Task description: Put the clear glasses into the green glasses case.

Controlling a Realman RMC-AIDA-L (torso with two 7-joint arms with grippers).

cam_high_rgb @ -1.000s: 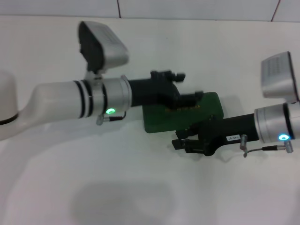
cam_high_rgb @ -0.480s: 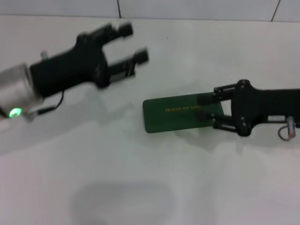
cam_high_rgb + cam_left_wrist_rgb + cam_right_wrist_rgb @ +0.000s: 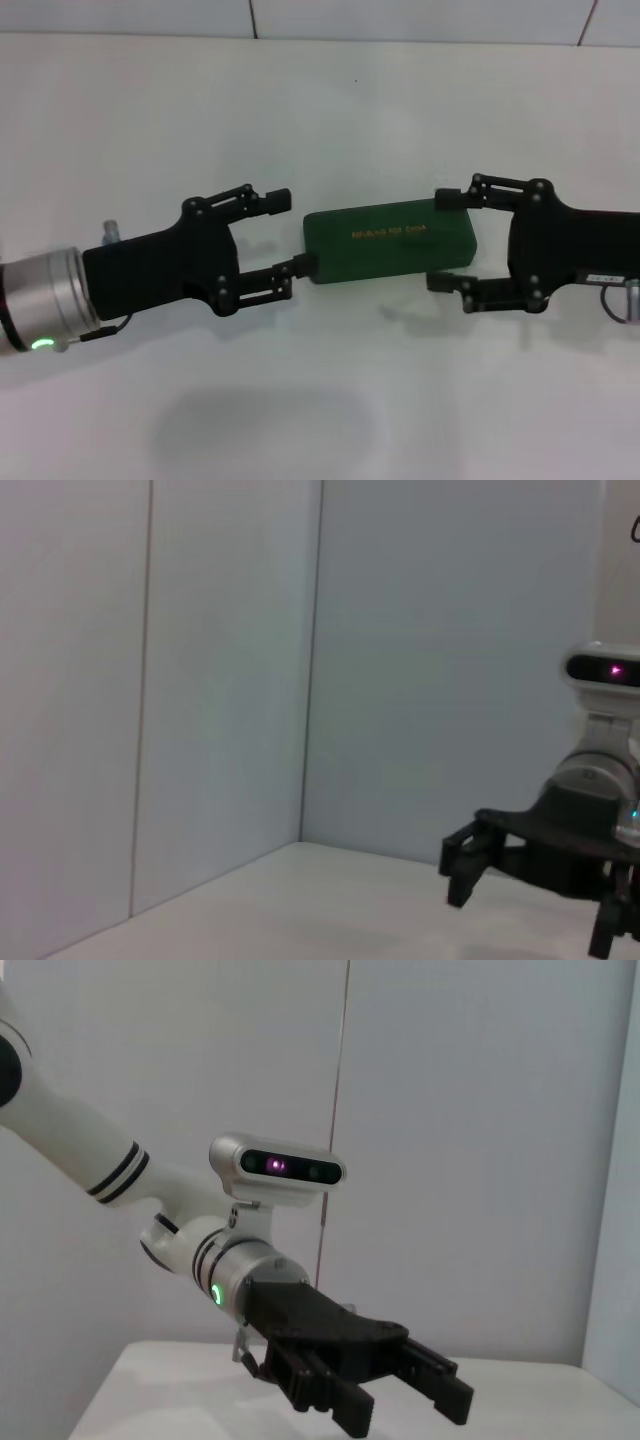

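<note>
Closed green glasses case (image 3: 390, 243), gold lettering on the lid, lying flat on white table (image 3: 400, 110) just right of centre frame in head view, long axis running left to right. Left gripper (image 3: 283, 235) reaching in from lower left, fingers spread wide and clasping nothing, lower fingertip (image 3: 303, 265) held well above the case's left end, upper fingertip pointing past the far left corner. Right gripper (image 3: 447, 240) coming in from right edge, fingers likewise splayed, straddling the case's right end, one tip beyond the far edge, the other just off the near edge; contact with case impossible to tell. Clear glasses nowhere visible, case lid down. Left wrist view showing pale wall panels (image 3: 200, 680) and, at lower right of frame, right gripper (image 3: 530, 900) with spread black fingers under its wrist camera. Right wrist view showing left gripper (image 3: 400, 1400) low in centre frame, fingers apart, white arm (image 3: 90, 1160) stretching to upper left.
</note>
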